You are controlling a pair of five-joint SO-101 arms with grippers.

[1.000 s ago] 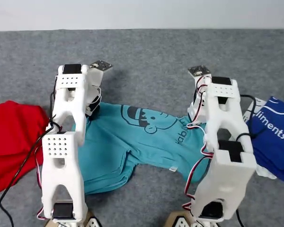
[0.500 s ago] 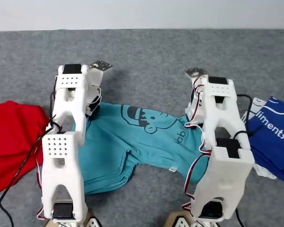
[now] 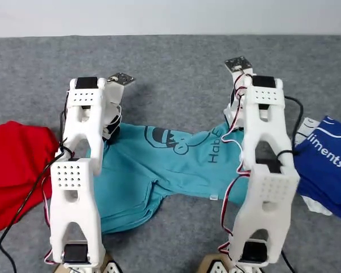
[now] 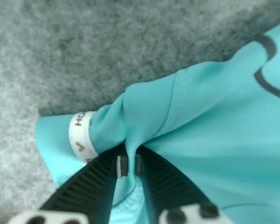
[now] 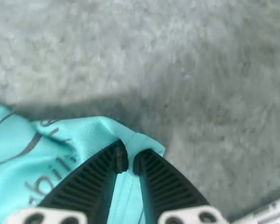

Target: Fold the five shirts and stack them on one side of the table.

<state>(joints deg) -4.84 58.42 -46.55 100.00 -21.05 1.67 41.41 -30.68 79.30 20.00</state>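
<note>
Left gripper and right gripper each pinched tight on a fold of the teal shirt.
Nearest the arm bases, the smooth knit bunched into rumpled folds, then spread flatter between the 2 arms at mid-table. A red shirt sat heaped outside the left arm, and a blue shirt lay outside the right. Fuzzy grey table covering ran beyond. Wrist views showed ribbed black jaws and a white printed tab beside the left grip, both hidden under the arms from above.
</note>
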